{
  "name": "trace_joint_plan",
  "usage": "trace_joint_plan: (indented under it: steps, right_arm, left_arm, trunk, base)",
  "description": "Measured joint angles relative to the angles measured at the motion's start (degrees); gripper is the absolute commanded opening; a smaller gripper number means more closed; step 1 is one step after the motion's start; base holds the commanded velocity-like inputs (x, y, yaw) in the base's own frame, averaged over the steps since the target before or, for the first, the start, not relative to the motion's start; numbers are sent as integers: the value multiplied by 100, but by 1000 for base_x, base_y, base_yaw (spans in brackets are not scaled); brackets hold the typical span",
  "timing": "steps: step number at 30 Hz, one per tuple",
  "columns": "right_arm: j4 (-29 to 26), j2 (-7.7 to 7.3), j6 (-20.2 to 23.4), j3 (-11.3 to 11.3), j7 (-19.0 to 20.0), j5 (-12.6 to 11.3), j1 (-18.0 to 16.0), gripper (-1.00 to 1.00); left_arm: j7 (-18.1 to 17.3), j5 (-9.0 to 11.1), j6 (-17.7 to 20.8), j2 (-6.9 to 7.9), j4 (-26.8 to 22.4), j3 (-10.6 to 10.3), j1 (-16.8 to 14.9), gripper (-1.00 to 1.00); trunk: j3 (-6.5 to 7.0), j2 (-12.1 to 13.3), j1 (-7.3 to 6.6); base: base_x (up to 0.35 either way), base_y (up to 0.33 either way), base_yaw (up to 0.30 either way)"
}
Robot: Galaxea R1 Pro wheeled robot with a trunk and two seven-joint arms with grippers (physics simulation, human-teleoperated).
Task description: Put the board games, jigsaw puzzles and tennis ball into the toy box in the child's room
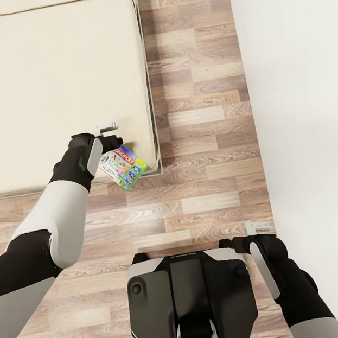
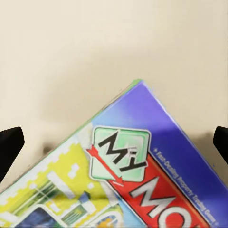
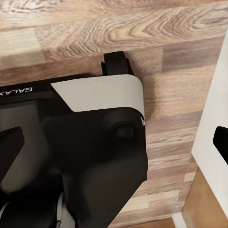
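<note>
A flat printed board game [image 1: 124,167] with a blue border and a red "MONOPOLY" band lies at the near right corner of the beige bed [image 1: 38,75], its corner jutting past the mattress edge. My left gripper [image 1: 110,137] hangs just above its far end. In the left wrist view the board game [image 2: 142,185] lies on the mattress between the spread black fingertips [image 2: 9,148] of the open left gripper [image 2: 115,145], and nothing is gripped. My right gripper [image 1: 258,229] is open and holds nothing, low beside my base. The table and toy box are out of view.
Wood-plank floor [image 1: 206,129] runs between the bed and a white wall [image 1: 305,113] on the right. My black and white base [image 1: 190,297] stands on the floor in front of the bed; the right wrist view shows the base [image 3: 95,142] close to the wall's corner [image 3: 211,128].
</note>
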Motion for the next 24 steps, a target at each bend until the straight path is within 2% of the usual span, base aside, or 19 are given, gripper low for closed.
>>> trace_joint_plan:
  steps: [24]
  right_arm:
    - [0, 0, 0, 1, 0, 0, 0, 100]
  left_arm:
    - [0, -4, -5, 8, 0, 8, 0, 100]
  trunk:
    - [0, 0, -1]
  base:
    - [-12, 0, 0]
